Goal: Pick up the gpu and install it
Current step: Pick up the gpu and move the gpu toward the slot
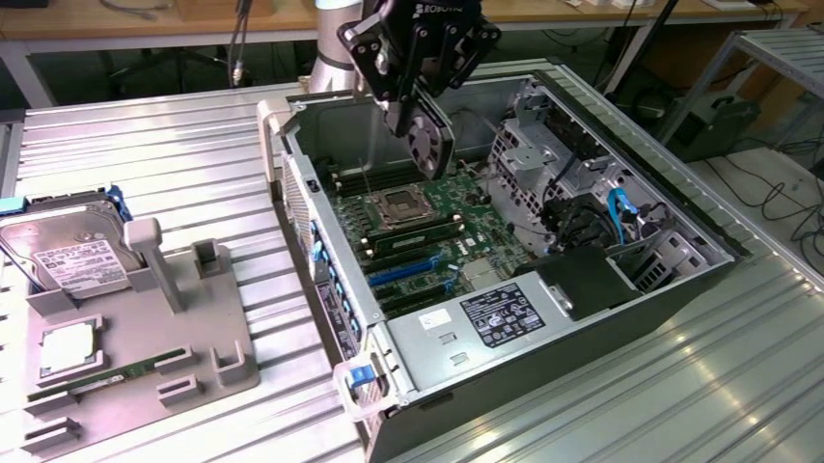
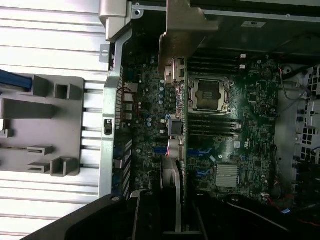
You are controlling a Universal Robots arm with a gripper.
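Hanging upright over motherboard (image 1: 431,236), thin dark gpu (image 1: 418,130), round fan (image 1: 427,152)

The circuit board (image 1: 425,241) is seen in green, with blue slots (image 1: 405,273). The card (image 1: 431,147) is coloured black, and the table (image 1: 168,145) is ribbed in silver.

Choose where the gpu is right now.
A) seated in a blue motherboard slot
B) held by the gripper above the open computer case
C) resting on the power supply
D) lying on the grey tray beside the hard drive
B: the gpu hangs edge-down in the gripper, its round fan showing, above the motherboard of the open case and clear of the slots.
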